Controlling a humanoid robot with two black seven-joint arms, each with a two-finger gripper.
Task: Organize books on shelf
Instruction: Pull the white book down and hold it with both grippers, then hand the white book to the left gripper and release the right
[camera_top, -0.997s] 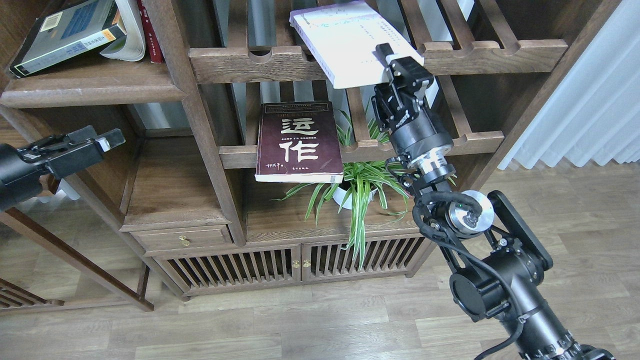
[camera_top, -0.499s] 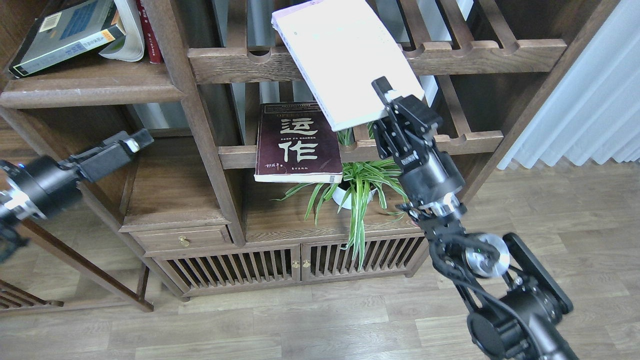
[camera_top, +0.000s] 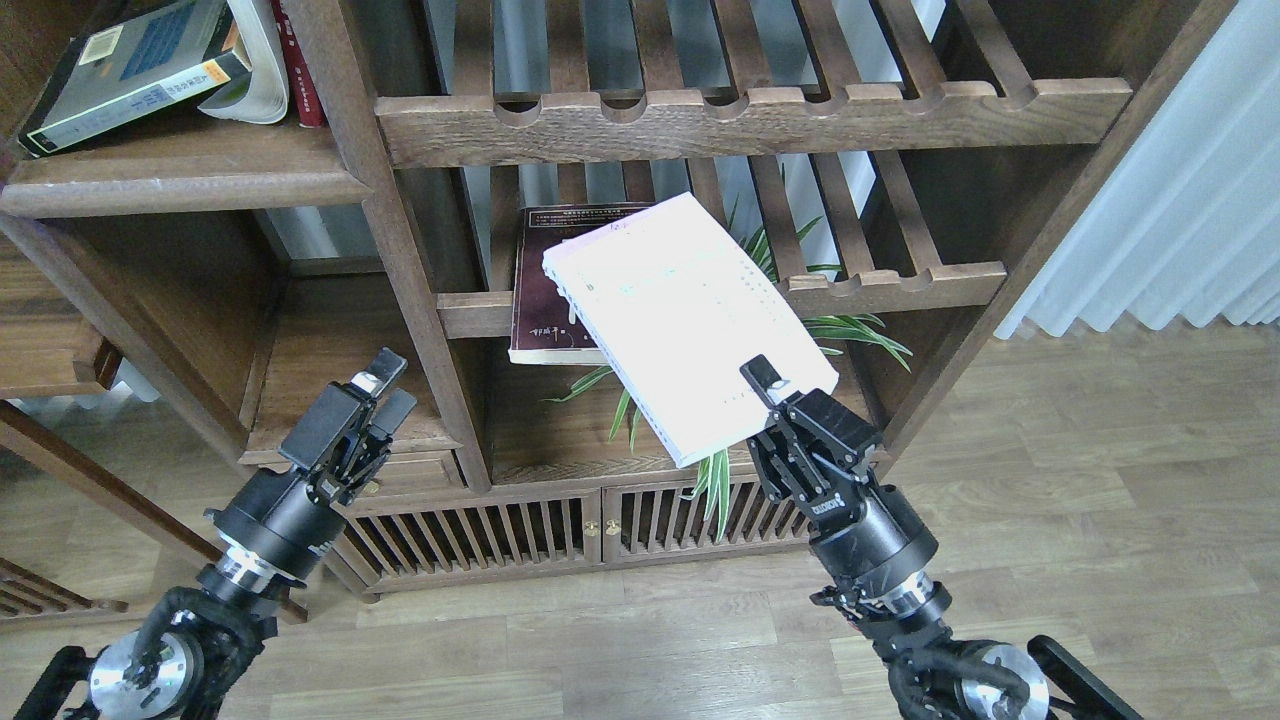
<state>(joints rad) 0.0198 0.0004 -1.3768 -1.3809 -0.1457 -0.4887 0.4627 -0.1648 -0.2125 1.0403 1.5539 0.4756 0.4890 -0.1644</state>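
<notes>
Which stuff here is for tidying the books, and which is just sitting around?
For the job: white book in right gripper; maroon book; black-grey book; shelf.
Just there: plant, curtain, drawer.

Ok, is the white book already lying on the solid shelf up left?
No, the white book is clamped at its near corner in the right gripper, in front of the slatted racks, away from the shelf.
</notes>
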